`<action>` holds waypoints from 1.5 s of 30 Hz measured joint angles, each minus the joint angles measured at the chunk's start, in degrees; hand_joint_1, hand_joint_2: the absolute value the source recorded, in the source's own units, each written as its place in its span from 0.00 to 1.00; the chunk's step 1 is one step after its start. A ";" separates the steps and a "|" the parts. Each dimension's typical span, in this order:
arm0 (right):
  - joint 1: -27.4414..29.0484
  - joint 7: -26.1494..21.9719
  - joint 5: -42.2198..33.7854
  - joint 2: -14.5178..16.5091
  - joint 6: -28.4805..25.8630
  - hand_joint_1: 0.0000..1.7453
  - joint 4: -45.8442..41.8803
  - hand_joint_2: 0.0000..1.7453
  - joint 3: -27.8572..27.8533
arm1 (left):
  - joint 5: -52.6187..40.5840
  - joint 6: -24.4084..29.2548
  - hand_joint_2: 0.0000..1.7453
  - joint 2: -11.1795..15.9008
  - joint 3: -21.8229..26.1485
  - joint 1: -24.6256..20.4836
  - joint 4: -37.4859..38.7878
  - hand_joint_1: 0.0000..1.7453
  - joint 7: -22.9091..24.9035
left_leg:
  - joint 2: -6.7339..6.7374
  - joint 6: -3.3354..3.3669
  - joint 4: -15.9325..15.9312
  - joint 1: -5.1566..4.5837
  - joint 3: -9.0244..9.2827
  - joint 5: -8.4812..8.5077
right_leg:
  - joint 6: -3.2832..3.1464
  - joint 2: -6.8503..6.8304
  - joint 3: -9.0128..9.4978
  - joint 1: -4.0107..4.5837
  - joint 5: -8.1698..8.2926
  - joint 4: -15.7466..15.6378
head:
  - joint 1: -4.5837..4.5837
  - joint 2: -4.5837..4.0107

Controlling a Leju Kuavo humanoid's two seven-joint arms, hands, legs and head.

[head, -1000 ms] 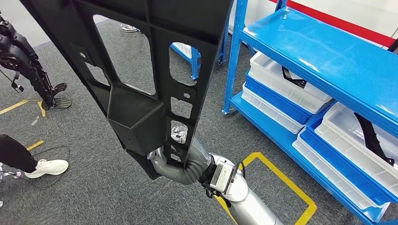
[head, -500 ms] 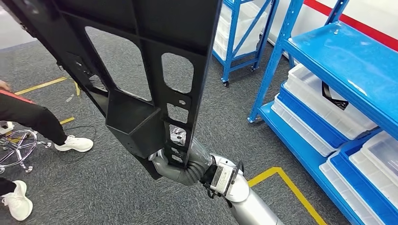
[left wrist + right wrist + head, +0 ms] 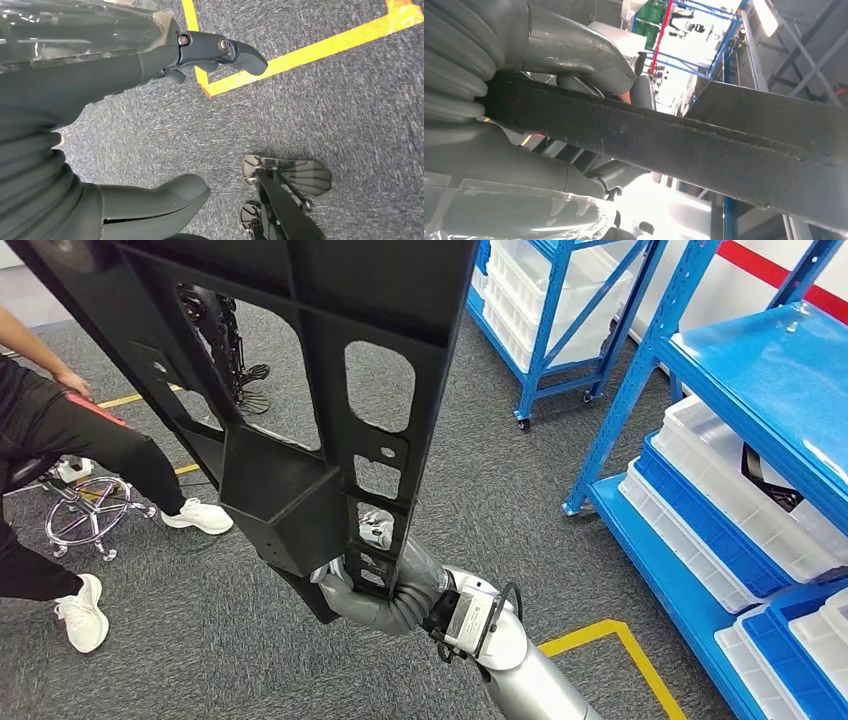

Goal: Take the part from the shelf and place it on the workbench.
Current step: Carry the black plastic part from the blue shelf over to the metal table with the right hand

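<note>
A large black plastic frame part with several cut-out windows rises from lower centre to the top of the head view. My right hand grips its lower end, fingers wrapped around the edge. In the right wrist view the hand clamps the part's black rim between thumb and fingers. My left hand hangs over the grey carpet in the left wrist view, thumb and fingers apart and holding nothing.
Blue shelves with white and blue bins stand at right, another blue rack farther back. A person in black with white shoes sits on a stool at left. Yellow floor tape marks the carpet.
The whole scene has shifted: the camera has turned left, the shelves slide right and the person comes further into view. The part stays held in my right hand.
</note>
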 joint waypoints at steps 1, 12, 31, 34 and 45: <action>-0.04 -0.02 0.00 0.05 0.01 1.00 -0.01 1.00 -0.01 | -0.06 0.03 1.00 0.00 0.00 -0.10 -0.01 0.00 0.01 | 1.10 0.33 -3.30 -0.37 1.74 1.04 | 0.05 -0.49 0.06 0.23 -0.11 0.01 | 0.01 0.00; 0.59 -0.18 0.40 -0.15 0.09 1.00 -0.14 1.00 0.15 | -1.21 0.16 1.00 0.25 0.01 -0.27 -0.01 0.00 0.60 | -3.78 2.68 -8.50 -0.67 4.33 2.73 | 1.04 3.31 -6.95 0.13 -6.38 15.10 | 0.14 0.00; 1.03 0.16 0.70 1.02 0.81 1.00 -0.58 1.00 0.17 | -1.93 0.57 1.00 -0.11 -0.06 0.05 -0.01 0.00 1.52 | 0.27 -0.16 -1.31 -0.27 0.67 0.40 | -0.29 -0.73 -0.11 -0.26 0.70 -0.67 | -0.12 0.00; 0.96 0.16 0.72 1.09 1.08 1.00 -0.68 1.00 0.04 | -2.01 0.61 1.00 -0.13 -0.07 -0.15 -0.01 0.00 1.57 | 2.02 0.57 -7.07 -1.14 3.53 1.62 | 0.27 -2.16 0.09 0.31 0.37 -0.75 | -0.02 0.00; 0.90 -0.21 0.88 0.36 1.34 1.00 -0.35 1.00 -0.71 | -2.69 1.05 1.00 -0.31 -0.04 -0.11 -0.01 0.00 2.02 | -6.18 2.36 -8.47 -0.51 4.75 2.56 | 2.27 3.90 -6.01 -0.16 -2.44 10.12 | 0.17 0.00</action>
